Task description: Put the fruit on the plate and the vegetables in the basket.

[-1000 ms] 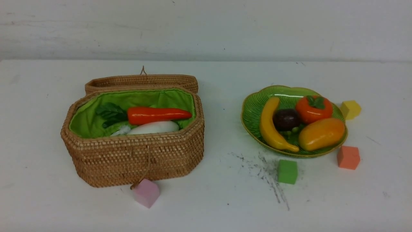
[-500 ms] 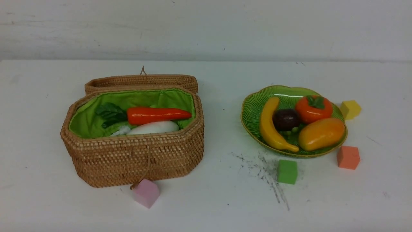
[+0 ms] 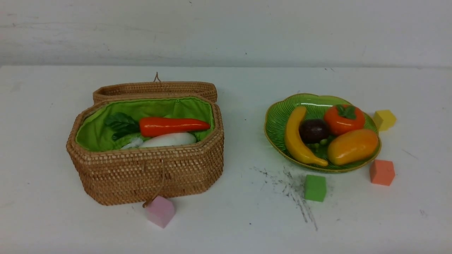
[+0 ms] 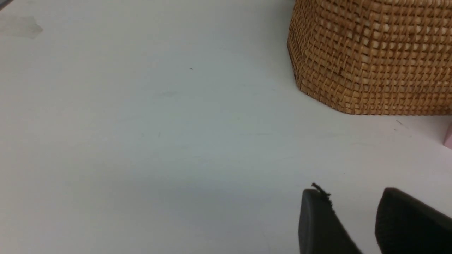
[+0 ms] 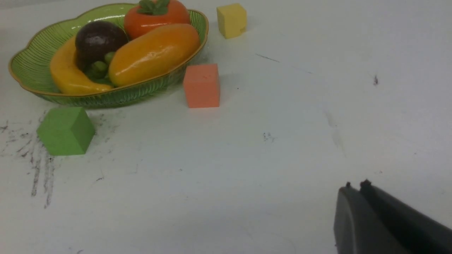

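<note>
You had no brand, label or writing to read on anything in view. The surface was a matte white table (image 3: 240,218), scuffed with dark grey streaks near the green cube (image 3: 315,188), and behind it stood a plain off-white wall (image 3: 226,31). On your left sat the woven rattan basket (image 3: 148,173), its lid (image 3: 155,89) folded back on the far side and its lime-green lining showing; inside it lay the red-orange carrot (image 3: 174,126) with dark leaves and, nearer you, the white radish (image 3: 168,140). A pink cube (image 3: 160,211) rested just in front of the basket, touching its cord loop. On your right the green ribbed plate (image 3: 279,116) held the banana (image 3: 298,139), the dark mangosteen (image 3: 313,130), the persimmon (image 3: 344,119) and the mango (image 3: 352,146). A yellow cube (image 3: 385,120) lay at the plate's far right, an orange cube (image 3: 382,172) at its near right. Your left gripper (image 4: 353,211) hovered over bare table near the basket's corner, its black fingers apart and holding nothing. Your right gripper (image 5: 356,188) was clenched with its fingers together, empty, well apart from the plate.
</note>
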`<state>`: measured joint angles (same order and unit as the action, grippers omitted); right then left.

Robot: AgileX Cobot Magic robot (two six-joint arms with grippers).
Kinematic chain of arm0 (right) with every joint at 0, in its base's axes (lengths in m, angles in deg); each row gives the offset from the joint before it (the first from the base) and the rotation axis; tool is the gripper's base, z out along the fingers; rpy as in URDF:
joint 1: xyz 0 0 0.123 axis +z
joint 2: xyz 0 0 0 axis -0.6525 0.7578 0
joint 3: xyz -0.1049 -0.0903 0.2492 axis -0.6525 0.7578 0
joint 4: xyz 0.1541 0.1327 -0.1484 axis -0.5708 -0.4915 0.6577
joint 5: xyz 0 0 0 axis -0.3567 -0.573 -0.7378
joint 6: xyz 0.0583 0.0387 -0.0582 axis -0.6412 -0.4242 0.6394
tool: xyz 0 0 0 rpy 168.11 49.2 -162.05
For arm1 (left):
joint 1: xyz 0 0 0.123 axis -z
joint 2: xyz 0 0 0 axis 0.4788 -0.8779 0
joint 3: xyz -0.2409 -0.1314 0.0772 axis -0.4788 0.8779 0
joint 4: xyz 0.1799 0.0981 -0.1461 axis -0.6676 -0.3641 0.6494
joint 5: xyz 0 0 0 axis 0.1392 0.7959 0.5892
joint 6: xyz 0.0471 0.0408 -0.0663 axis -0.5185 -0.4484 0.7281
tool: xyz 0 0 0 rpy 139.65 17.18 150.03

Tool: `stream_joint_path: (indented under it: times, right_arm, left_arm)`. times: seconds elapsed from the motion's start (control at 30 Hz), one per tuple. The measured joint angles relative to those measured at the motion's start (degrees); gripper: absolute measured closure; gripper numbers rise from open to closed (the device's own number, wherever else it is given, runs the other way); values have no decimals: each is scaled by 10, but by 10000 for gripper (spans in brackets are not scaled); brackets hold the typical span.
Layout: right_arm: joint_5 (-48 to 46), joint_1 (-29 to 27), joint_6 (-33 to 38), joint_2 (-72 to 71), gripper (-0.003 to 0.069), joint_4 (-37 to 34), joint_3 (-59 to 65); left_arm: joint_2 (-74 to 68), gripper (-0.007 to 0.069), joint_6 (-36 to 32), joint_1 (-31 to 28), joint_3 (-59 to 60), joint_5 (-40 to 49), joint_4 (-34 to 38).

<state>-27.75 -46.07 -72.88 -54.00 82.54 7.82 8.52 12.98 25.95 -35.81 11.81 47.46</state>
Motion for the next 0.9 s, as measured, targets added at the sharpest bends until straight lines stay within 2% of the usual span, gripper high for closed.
stream_joint_path:
  times: [0.9]
  right_arm:
    - [0,0,-1,0,589,0,0]
  left_arm:
    - [0,386,0,0,0,0,0]
